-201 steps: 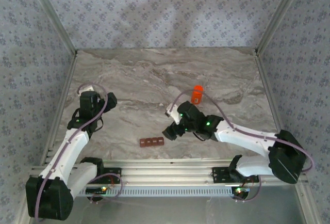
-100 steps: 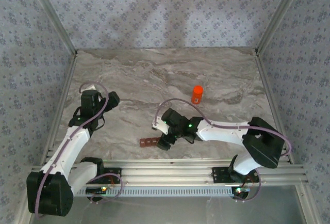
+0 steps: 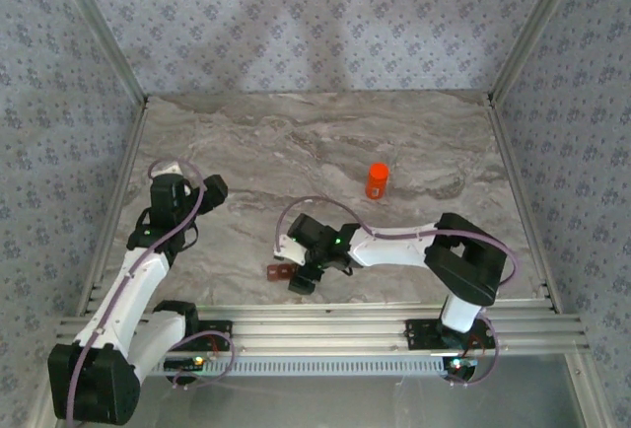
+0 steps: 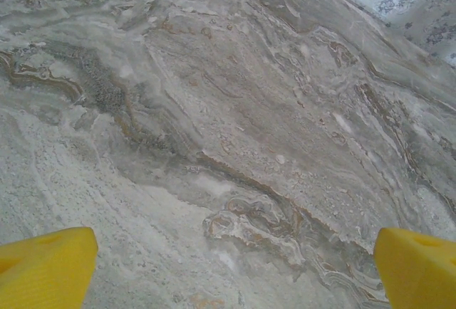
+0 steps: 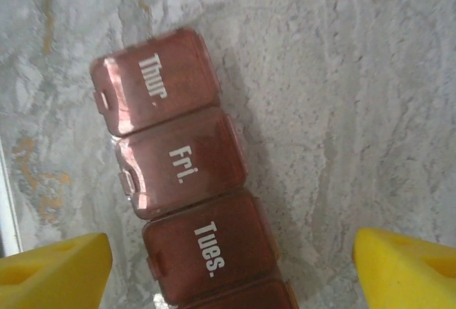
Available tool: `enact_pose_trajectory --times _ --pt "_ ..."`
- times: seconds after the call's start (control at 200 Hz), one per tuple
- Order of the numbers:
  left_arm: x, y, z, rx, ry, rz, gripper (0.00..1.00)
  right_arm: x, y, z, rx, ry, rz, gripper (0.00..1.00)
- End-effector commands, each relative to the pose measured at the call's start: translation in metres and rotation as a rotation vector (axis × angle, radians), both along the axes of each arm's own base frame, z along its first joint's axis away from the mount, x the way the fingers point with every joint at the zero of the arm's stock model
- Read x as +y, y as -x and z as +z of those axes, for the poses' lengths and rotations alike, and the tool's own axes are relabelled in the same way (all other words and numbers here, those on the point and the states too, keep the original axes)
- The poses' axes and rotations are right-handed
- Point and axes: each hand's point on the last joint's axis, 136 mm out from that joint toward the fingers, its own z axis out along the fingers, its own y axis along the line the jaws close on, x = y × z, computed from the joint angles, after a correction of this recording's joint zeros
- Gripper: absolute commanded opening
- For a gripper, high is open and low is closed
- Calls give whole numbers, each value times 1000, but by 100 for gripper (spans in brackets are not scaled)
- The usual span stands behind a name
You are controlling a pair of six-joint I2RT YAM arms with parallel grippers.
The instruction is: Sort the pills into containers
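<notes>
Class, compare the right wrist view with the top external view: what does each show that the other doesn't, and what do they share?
Right wrist view: the closed lids of the containers read Thur, Fri and Tues, and the right gripper has its yellow fingers wide apart, one each side of the strip, not touching it.
Top external view: the orange bottle standing upright farther back, and the left gripper off to the left over the table.
Both: the red-brown strip lying on the marbled table beneath the right gripper.
</notes>
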Motion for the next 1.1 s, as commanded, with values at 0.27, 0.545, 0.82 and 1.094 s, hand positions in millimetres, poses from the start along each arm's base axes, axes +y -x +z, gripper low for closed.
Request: enact_pose_trajectory --times 0.27,0.545,0.82,1.094 --pt "-4 2 10 -29 5 -29 99 6 -5 -15 -3 37 25 76" --pt "-5 3 10 -29 2 -33 99 3 -8 -17 39 6 -20 51" --pt "-5 4 10 -29 6 -35 99 2 0 -10 75 -18 -31 52" --pt "-8 5 12 -28 24 -43 99 3 -3 -16 70 -14 -38 60"
